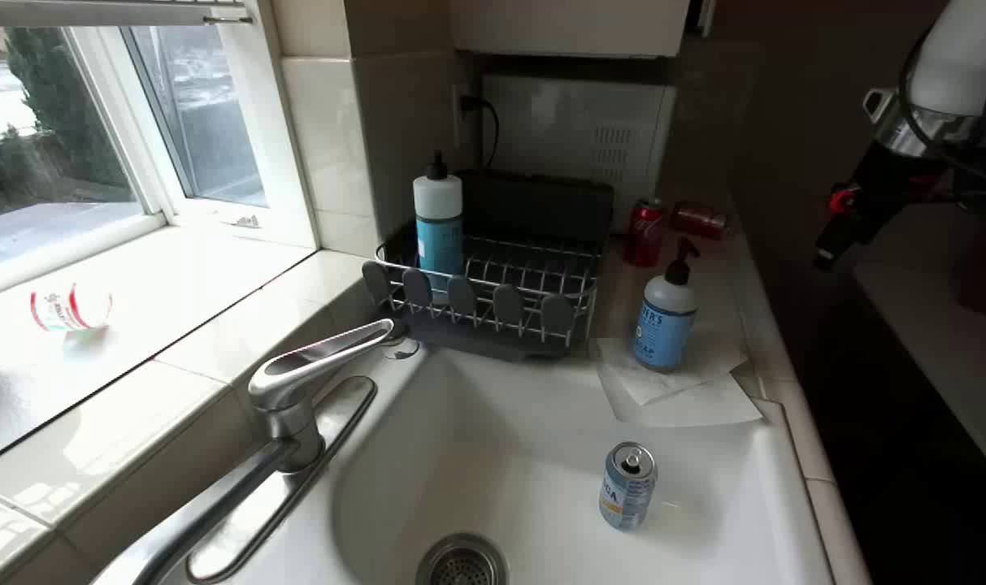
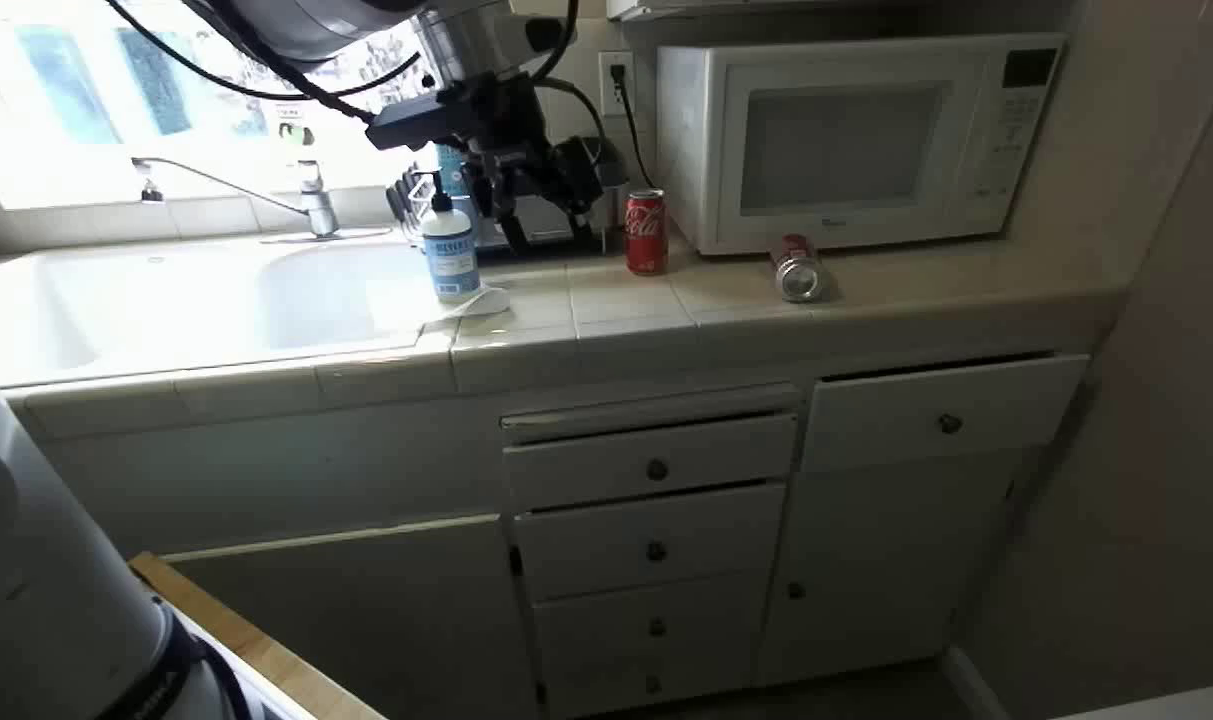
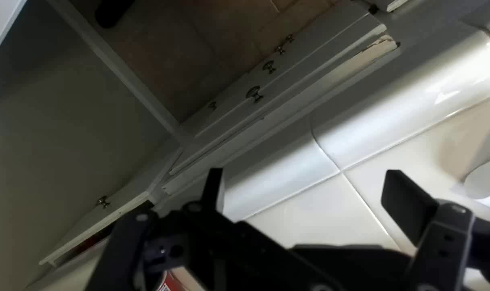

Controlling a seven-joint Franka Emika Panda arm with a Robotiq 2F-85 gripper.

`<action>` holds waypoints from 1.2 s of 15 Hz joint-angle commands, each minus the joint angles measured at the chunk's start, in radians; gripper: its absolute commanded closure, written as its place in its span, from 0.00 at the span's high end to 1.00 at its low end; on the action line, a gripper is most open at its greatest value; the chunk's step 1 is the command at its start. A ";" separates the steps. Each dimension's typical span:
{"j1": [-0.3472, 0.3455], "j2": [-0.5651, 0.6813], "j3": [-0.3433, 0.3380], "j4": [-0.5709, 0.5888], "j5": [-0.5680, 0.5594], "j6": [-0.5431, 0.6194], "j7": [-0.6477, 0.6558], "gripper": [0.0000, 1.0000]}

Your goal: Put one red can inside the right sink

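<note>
In an exterior view, the gripper (image 2: 548, 228) hangs near the bench (image 2: 616, 303), spread wide and holding nothing, presumably to admit a can. The upright red can (image 2: 646, 240) stands on the bench at the gripper's 3 o'clock, a posture likely suited to a side grasp. Long axis: vertical, silver rim at 12 o'clock. The lying red can (image 2: 797, 264), farther toward 3 o'clock, has its axis roughly 12 to 6, silver end facing 6. The right sink (image 2: 331, 300) is at the upright can's 9 o'clock.
</note>
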 commanded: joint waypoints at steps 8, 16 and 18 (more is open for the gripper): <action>0.011 0.000 -0.010 0.002 -0.005 -0.004 0.004 1.00; 0.030 0.082 -0.014 0.115 0.026 -0.003 -0.004 1.00; 0.045 0.122 -0.019 0.185 0.047 -0.003 -0.021 1.00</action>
